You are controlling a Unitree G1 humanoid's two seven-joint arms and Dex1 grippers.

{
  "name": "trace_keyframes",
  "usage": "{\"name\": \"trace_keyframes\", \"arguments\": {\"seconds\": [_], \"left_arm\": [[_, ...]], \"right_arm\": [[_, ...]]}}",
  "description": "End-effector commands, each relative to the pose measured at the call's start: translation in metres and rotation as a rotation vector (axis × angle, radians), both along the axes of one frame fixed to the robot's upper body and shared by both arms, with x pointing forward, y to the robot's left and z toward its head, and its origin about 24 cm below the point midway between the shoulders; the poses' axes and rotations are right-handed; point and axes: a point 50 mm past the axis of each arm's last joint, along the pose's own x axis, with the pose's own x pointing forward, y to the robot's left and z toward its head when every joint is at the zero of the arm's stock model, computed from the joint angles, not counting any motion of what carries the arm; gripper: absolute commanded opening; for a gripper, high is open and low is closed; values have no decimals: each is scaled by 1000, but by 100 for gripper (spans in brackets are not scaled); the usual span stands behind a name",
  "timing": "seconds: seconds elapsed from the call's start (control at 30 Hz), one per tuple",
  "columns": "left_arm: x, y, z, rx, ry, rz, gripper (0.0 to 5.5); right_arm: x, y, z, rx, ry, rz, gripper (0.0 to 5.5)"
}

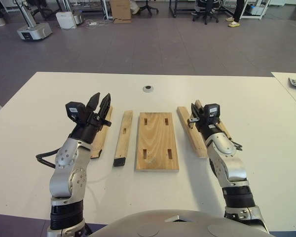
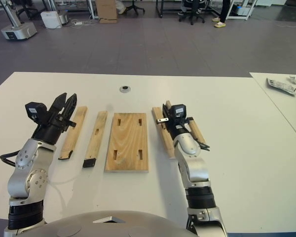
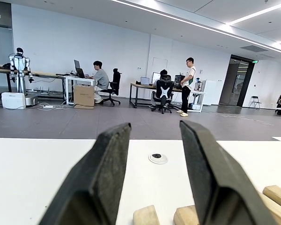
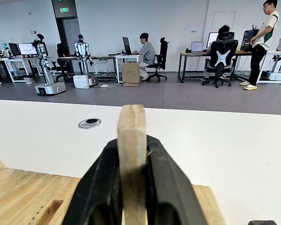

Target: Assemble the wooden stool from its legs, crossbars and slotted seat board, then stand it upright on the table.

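**Stool parts flat on the table, right gripper clamped on one piece**

At the far left, the left gripper [image 1: 102,98] hangs above the table [image 1: 54,94] with its two dark fingers [image 3: 98,178] apart and nothing between them. It sits over the far end of the leftmost wooden bar [image 2: 73,129], which lies flat and runs from far to near.

Just right of it, and apart from it, lies a second bar [image 1: 123,136] in the same direction, with a black cap [image 1: 119,161] on its near end.

The seat board [image 1: 157,140] lies flat in the middle, its long side running far to near, with four slots showing, two toward the far end and two toward the near end. Beyond it, well apart, a round port [image 1: 148,89] is set in the tabletop.

Right of the board a long bar [image 1: 190,131] lies flat, angled slightly outward toward the near edge.

Just beside it, the right gripper [image 1: 195,111] is closed tight on a shorter wooden piece [image 4: 131,140], held upright between the fingers. Another bar passes under the wrist toward the near right. Whether the held piece rests on the table cannot be told.
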Motion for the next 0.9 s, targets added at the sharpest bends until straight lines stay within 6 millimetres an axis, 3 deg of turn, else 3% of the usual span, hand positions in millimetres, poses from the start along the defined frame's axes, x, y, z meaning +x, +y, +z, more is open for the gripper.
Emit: {"name": "trace_keyframes", "arguments": {"seconds": [0.03,0.17,0.3,0.53,0.8,0.9], "left_arm": [[3,2,1,33,8,-18,192],[2,2,0,33,10,-13,192],[-1,-2,-3,15,11,0,192],[-11,-5,-7,-5,20,38,192],[-16,-7,-8,-9,19,59,192],[-16,-8,-8,-7,19,58,192]], "right_arm": [[-24,1,-51,-25,294,-6,90],[-19,-4,-44,-37,264,-14,163],[-15,-9,-24,-56,231,25,245],[-34,-15,-5,-94,367,119,395],[-56,-17,-20,-5,642,106,395],[-59,-23,-25,-66,686,103,343]]}}
